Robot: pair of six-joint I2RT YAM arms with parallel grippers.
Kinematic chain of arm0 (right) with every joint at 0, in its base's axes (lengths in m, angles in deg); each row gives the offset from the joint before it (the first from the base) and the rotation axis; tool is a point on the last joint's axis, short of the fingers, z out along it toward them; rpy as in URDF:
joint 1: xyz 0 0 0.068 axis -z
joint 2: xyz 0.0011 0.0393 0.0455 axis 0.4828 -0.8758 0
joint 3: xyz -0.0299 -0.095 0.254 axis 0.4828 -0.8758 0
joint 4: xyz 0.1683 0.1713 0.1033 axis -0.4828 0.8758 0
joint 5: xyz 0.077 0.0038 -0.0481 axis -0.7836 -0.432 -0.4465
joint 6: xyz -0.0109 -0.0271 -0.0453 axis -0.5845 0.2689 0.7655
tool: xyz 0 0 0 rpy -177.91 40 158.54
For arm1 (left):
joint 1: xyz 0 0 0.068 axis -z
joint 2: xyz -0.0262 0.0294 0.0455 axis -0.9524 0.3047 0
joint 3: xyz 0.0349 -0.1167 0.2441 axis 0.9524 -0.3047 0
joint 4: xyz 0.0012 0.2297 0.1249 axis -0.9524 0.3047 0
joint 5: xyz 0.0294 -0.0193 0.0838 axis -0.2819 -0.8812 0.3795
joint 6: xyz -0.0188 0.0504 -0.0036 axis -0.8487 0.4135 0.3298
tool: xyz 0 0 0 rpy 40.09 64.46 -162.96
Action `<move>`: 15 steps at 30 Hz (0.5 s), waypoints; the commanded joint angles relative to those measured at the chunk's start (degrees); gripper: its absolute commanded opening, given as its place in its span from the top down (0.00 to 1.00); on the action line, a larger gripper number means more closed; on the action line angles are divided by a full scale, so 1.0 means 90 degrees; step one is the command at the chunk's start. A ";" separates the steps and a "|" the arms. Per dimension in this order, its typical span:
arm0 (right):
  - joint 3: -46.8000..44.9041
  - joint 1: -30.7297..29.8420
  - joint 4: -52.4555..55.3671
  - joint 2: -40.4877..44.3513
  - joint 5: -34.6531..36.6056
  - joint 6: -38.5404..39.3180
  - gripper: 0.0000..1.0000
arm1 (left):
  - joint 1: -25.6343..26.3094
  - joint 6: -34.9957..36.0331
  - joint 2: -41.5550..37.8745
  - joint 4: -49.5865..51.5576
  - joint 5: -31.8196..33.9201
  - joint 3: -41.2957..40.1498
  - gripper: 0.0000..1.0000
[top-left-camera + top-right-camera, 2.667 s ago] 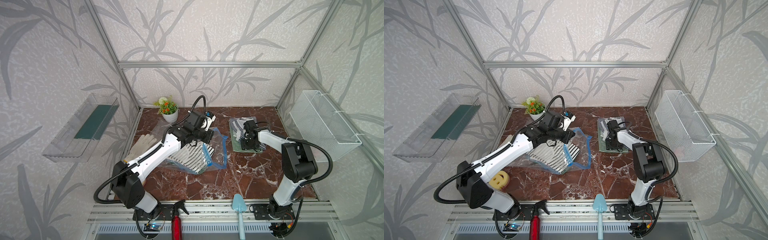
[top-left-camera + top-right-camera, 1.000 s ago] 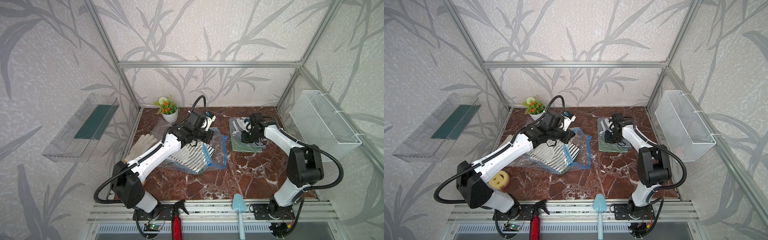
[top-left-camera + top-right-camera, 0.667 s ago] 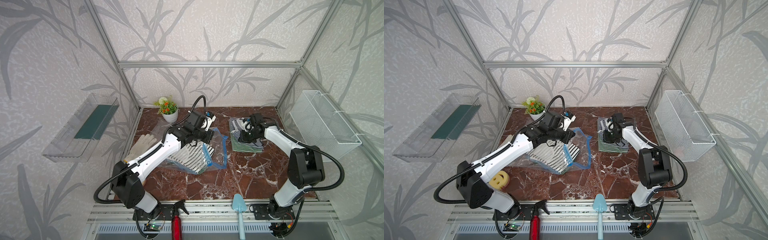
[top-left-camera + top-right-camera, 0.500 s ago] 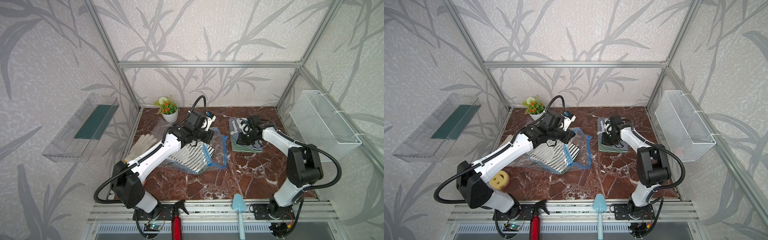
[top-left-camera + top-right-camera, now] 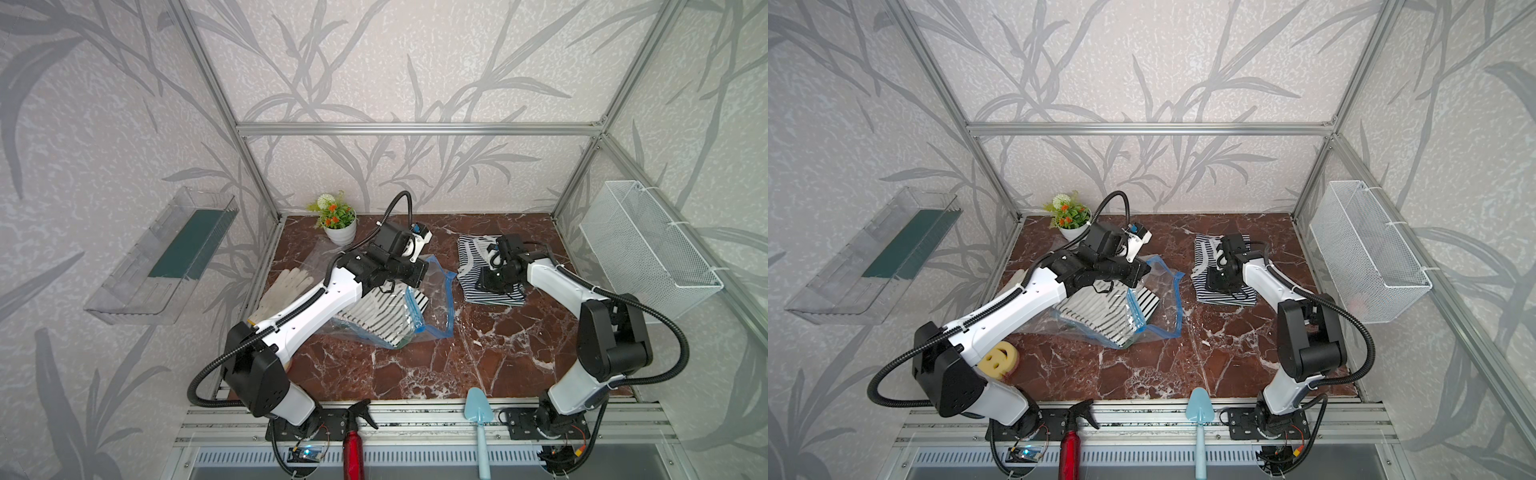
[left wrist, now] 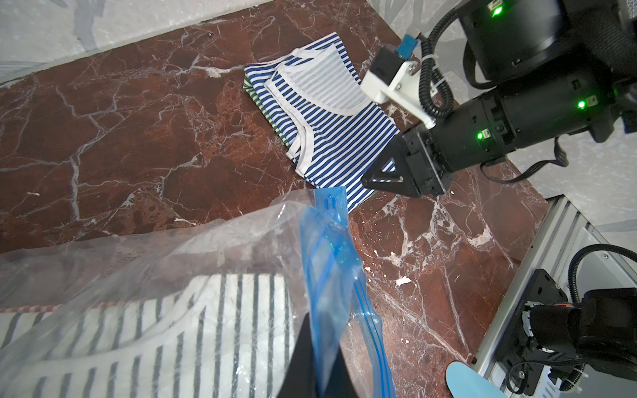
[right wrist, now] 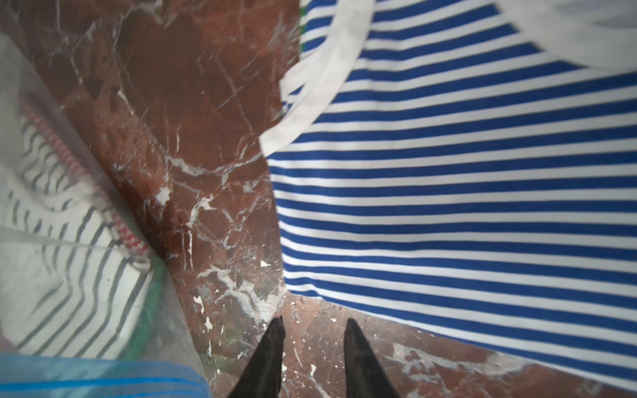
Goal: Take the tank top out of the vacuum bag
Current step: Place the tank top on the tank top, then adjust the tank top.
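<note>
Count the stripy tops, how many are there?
2. A blue-striped top lies on the table, outside the vacuum bag; a grey-striped top is inside it. Others may hide underneath.

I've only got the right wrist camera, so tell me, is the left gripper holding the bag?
Observer: Yes. The left gripper is shut on the bag, at its blue zip strip.
Operator: Is the blue top all the way out?
Observer: Yes. In both top views the whole blue top lies folded on the table, none of it in the bag.
Operator: What's beyond the bag?
Observer: A potted plant stands at the table's back edge, close to the bag's far corner.
</note>
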 commanded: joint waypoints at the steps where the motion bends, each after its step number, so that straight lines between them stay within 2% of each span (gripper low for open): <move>1: -0.0319 0.0433 -0.0046 0.0238 0.0374 -0.0406 0.70 | 0.0022 0.0096 0.0031 0.0074 -0.0017 0.0209 1.00; 7: -0.0840 0.1656 -0.0715 0.0234 -0.0327 -0.0560 0.71 | 0.0015 0.0091 0.0032 0.0067 -0.0023 0.0207 1.00; 10: -0.0856 0.1924 -0.0814 0.0066 -0.0440 -0.0480 0.71 | 0.0023 0.0098 0.0031 0.0038 0.0022 0.0169 1.00; 15: -0.0972 0.2008 -0.1025 -0.0168 -0.0660 -0.0432 0.71 | 0.0016 0.0101 0.0089 0.0066 0.0006 0.0199 1.00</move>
